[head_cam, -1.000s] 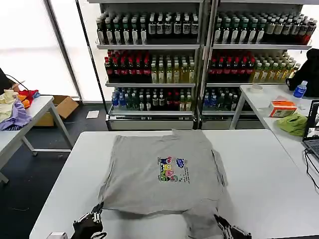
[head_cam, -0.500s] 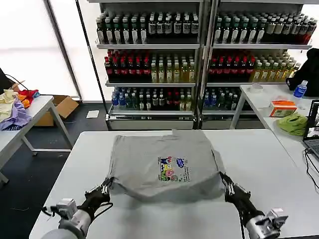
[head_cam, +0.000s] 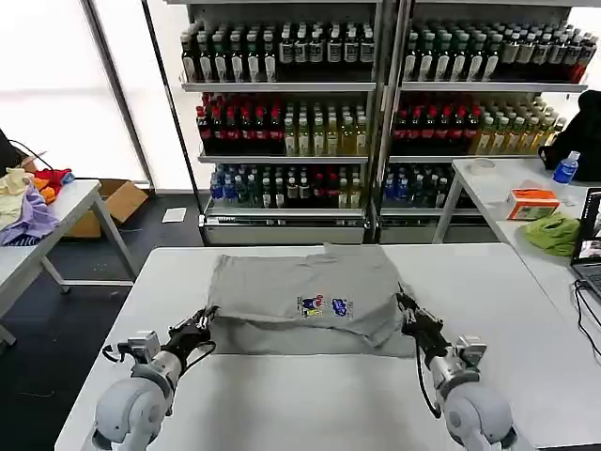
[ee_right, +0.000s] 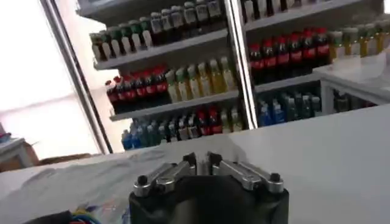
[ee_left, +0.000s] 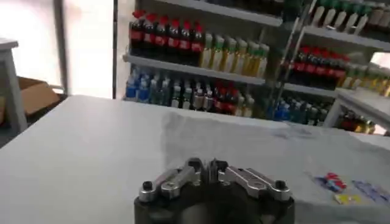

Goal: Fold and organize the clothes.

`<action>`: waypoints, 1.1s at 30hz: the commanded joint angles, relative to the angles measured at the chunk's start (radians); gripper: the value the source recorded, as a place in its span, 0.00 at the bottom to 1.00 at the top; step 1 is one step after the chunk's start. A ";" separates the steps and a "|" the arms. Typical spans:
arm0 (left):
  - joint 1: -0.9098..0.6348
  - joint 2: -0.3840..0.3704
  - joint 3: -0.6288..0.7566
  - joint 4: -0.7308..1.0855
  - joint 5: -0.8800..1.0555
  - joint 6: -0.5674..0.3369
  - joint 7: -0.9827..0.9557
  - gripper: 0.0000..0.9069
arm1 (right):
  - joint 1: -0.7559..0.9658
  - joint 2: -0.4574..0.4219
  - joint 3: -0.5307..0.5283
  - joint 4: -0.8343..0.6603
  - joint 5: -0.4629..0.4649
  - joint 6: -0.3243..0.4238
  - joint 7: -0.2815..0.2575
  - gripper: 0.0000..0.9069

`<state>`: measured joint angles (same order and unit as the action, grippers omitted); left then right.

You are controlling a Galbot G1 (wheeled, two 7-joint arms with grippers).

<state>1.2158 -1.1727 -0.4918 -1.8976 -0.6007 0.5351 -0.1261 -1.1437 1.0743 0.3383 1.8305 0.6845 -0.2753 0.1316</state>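
I have just let go of a grey T-shirt at mid-fold on the white table, its near hem carried up over the body so the printed chest motif sits just ahead of the folded edge. My left gripper is open at the doubled cloth at that side's corner, the shirt stretching away to its inner side; my right gripper is open the same way at the opposite corner. I judge the cotton light, limp and apt to sag between the two grips, so the corners are the place to hold, kept level and taut. It should slide easily on the smooth tabletop. Bottle-stocked shelves stand beyond both grippers.
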 commanded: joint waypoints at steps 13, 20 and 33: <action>0.214 -0.034 0.003 -0.100 0.106 -0.003 0.001 1.00 | -0.188 -0.039 0.061 0.117 -0.126 -0.194 0.094 0.58; 0.162 -0.053 0.019 -0.023 0.112 -0.005 0.001 0.23 | -0.191 0.015 0.037 0.087 -0.081 -0.237 0.150 0.00; 0.135 -0.062 0.028 0.009 0.043 -0.045 0.004 0.00 | -0.190 0.022 0.027 0.090 -0.067 -0.208 0.140 0.00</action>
<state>1.3529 -1.2248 -0.4705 -1.9047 -0.5502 0.5011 -0.1187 -1.3273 1.0836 0.3686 1.9215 0.6173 -0.4635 0.2526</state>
